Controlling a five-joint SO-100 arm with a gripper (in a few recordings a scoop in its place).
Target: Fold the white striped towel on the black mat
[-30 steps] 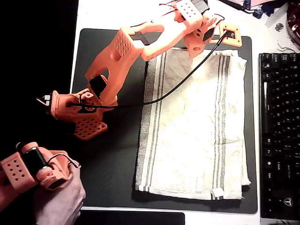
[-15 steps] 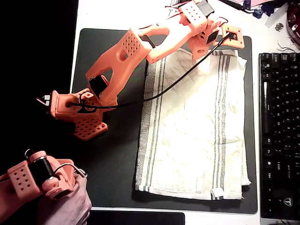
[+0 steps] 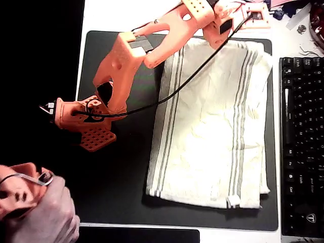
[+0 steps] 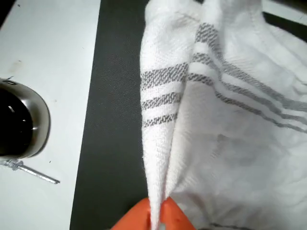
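Black mat (image 3: pixel 121 192) at left, bare where the fold would land. Then towel (image 3: pixel 212 126), white, grey-striped, rumpled, mostly flat on mat, far corner raised. Fold barely begun by the look; carry-over and laying down left. Gripper (image 4: pixel 156 215) pinched tight on towel's bunched edge.

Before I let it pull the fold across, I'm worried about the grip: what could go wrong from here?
The hand pinches only a thin bunched edge of the white striped towel, so the cloth might slip free mid-pull. The black cable drapes across the towel and could snag or drag it. The lifted corner hangs gathered, not flat, so the fold may land crooked on the black mat.
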